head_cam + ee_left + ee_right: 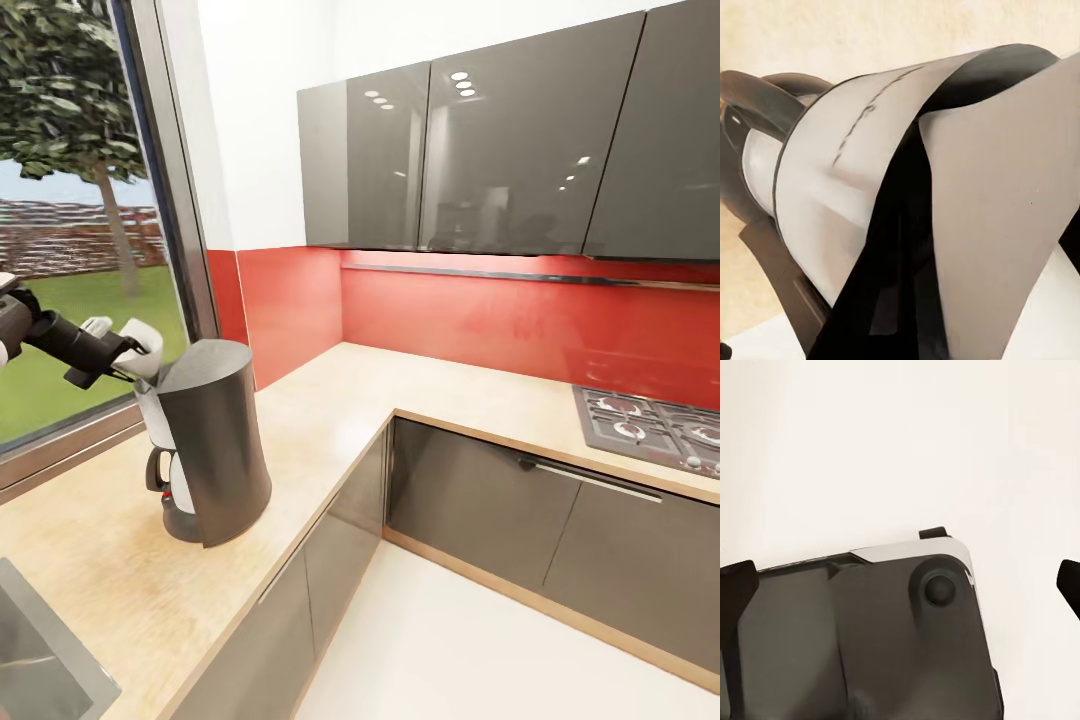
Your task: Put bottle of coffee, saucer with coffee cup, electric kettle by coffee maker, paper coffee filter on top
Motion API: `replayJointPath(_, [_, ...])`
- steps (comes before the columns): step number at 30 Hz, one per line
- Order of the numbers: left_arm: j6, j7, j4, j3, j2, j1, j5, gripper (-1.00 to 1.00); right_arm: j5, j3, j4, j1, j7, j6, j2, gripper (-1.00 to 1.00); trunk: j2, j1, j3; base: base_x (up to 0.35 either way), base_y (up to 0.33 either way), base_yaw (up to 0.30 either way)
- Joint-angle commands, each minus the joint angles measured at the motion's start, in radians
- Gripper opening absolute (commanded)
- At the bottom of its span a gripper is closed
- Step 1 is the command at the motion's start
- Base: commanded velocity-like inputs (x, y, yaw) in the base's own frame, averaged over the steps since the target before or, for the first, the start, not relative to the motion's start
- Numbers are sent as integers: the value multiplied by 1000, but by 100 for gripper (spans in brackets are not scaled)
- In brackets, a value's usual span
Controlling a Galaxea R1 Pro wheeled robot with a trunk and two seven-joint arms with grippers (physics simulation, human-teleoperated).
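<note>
Above the coffee maker (210, 440) on the countertop (330, 420), the left gripper (128, 352) pinches the white paper coffee filter (143, 345), which I'd lower squarely onto the top before letting go.

Grey glossy wall cabinets (480, 150) at twelve o'clock, red backsplash (500, 320) beneath; window (70, 230) at nine; beige bench (330, 400).

A home kitchen: wall cabinets (480, 150), gas hob (650, 425), countertop (330, 420).

Dark grey coffee maker (210, 440) stands upright on the countertop (90, 560), a white paper coffee filter (143, 345) above it.
</note>
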Motion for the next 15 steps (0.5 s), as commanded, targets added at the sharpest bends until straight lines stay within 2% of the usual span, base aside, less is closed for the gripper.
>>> replayJointPath(1, [3,8,-1,-6,0,0,10,-100,-7,-2,1,0,1,-4,0,100,-1,0,-1,0,0,0])
replayJointPath(5, [-11,18,-4,2,-1,5,21,-100,-4,-3,-1,0,-1,-5,5,100,-1,0,-1,0,0,0])
replayJointPath(9, [-11,2,-4,3,-1,6,27,-100,-4,-3,1,0,-1,-5,-11,100,-1,0,-1,0,0,0])
replayJointPath(15, [-11,-1,-4,3,-1,5,27,-100,-4,-3,1,0,-1,-5,-13,100,-1,0,-1,0,0,0])
